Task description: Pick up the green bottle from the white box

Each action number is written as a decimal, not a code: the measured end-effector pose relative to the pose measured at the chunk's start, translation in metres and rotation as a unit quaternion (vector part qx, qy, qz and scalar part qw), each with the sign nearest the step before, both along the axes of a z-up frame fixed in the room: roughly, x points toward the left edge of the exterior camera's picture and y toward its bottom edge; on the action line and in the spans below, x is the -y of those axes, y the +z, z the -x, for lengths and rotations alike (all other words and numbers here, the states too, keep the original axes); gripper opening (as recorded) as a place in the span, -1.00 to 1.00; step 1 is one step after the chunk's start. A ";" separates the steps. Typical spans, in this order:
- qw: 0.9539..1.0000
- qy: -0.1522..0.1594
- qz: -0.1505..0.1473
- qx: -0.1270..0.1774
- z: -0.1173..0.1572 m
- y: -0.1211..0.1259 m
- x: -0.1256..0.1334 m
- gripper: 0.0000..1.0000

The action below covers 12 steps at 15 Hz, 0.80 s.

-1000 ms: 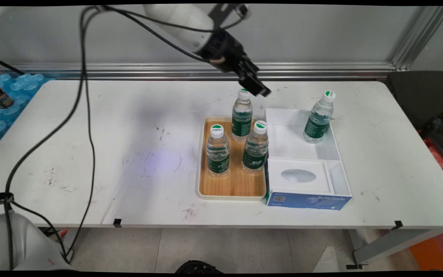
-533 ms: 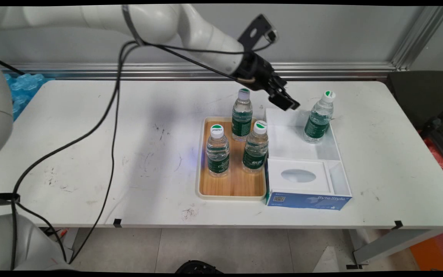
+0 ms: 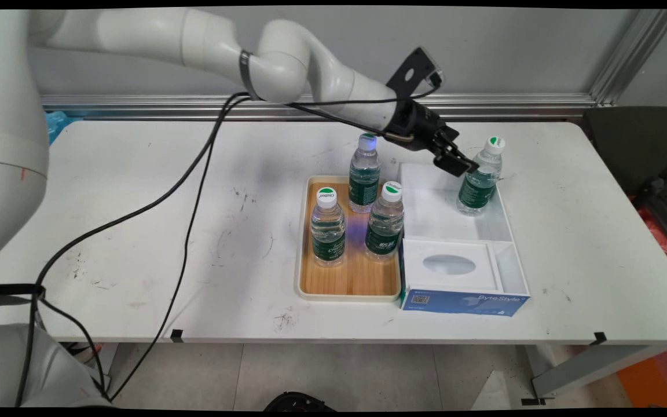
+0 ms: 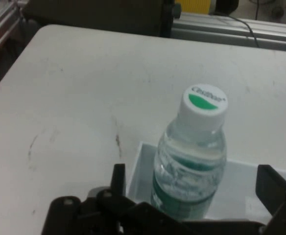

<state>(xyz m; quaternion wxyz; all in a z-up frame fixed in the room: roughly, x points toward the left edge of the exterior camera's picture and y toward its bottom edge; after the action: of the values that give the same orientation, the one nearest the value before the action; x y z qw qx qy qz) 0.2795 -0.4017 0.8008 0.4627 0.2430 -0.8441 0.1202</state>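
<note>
Blue card forms the near face of a box (image 3: 464,302) at the bench's (image 3: 194,231) near right, its white insert showing an oval hollow. Just left of it, touching, lies a bamboo tray (image 3: 356,278) with three capped water bottles: two nearer (image 3: 327,229) (image 3: 384,223) and one at the far edge (image 3: 363,174). Behind the insert, the box's open white compartment (image 3: 432,202) holds a fourth bottle (image 3: 477,182), upright in its far right corner.

The hand (image 3: 458,165) hangs tilted at this bottle's left shoulder, released. In the hand view its fingers (image 4: 117,178) stand wide apart with the bottle between them and neither pad touching it.

Scuffs and dark marks mottle the white bench top. Black cables (image 3: 189,191) droop from the arm over the bench's left half. An aluminium rail (image 3: 194,104) runs along the grey wall behind.
</note>
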 end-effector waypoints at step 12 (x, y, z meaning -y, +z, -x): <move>1.000 0.000 0.010 -0.028 0.029 -0.035 0.022 1.00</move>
<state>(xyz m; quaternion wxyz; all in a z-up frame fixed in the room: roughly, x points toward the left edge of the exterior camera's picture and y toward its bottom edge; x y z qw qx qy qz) 0.2506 -0.4238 0.7660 0.4884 0.2419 -0.8294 0.1223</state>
